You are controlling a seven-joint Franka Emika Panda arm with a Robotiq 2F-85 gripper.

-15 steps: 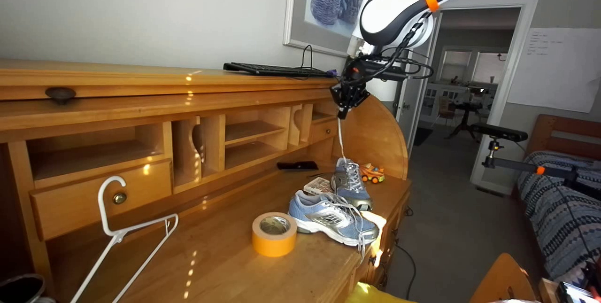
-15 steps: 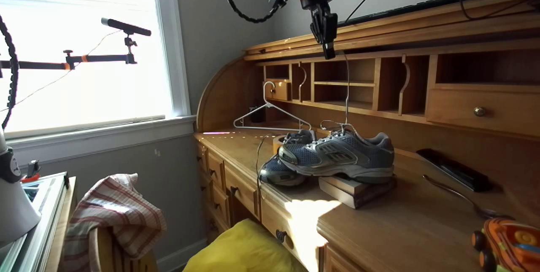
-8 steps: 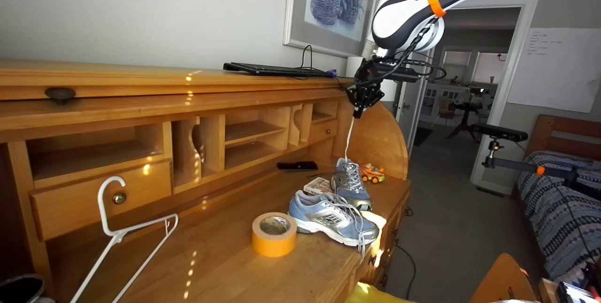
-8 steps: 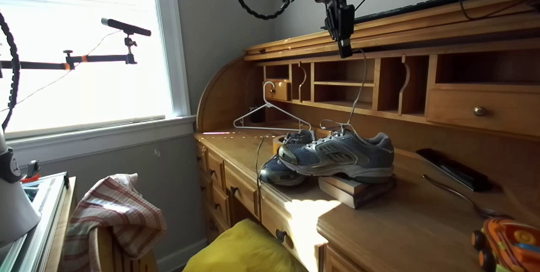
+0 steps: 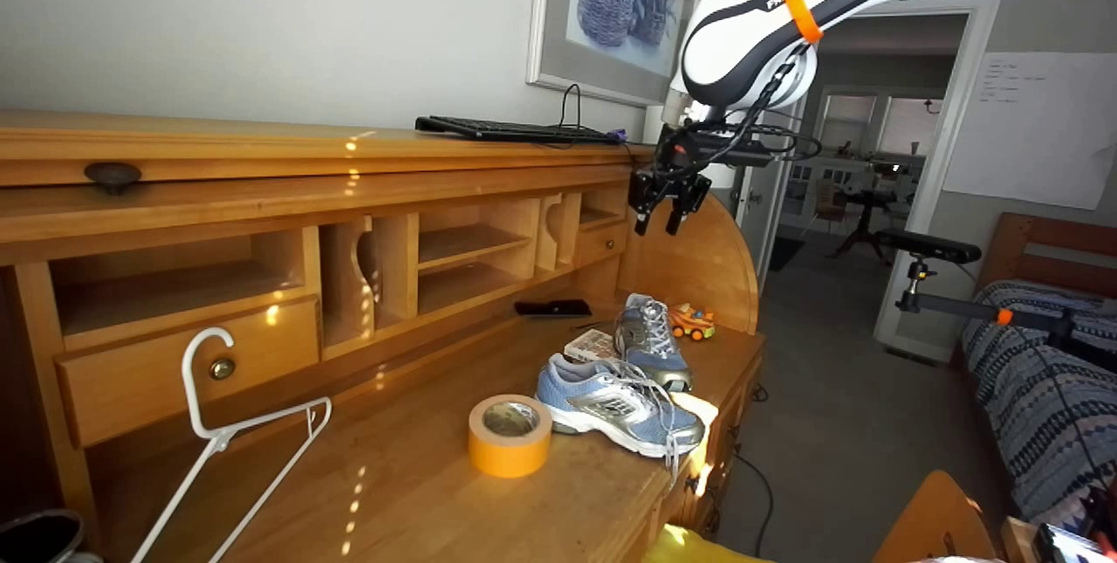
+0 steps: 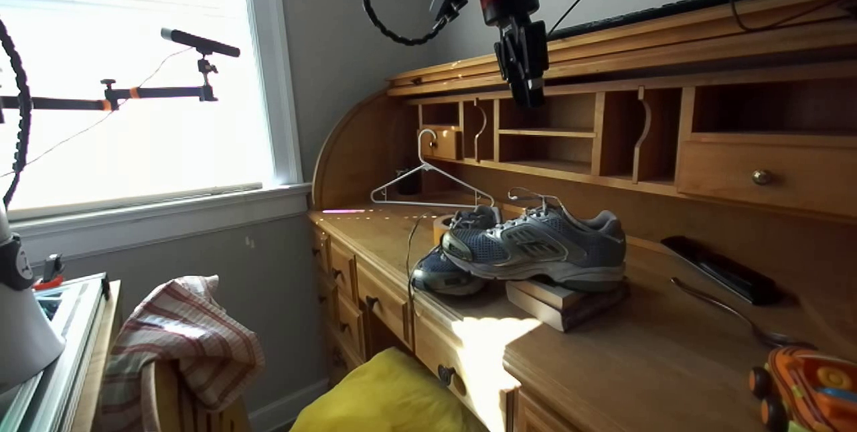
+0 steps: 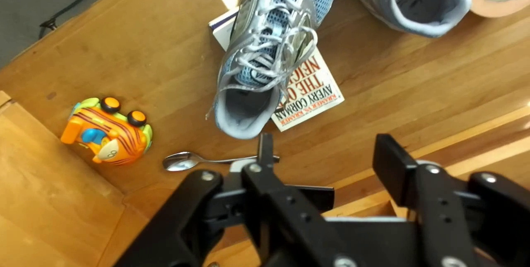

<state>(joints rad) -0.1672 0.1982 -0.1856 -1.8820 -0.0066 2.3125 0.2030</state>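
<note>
Gripper (image 7: 324, 143) spread apart, above two sneakers (image 7: 265, 58) — plus one spoon (image 7: 182, 161), one toy car (image 7: 109, 134), one tape roll (image 5: 510, 454)

a spoon (image 7: 180, 162) lies near an orange toy car (image 7: 118, 138).

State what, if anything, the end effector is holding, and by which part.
Nothing is held: the end effector is open, its jaws empty, and apart from both shoes.
</note>
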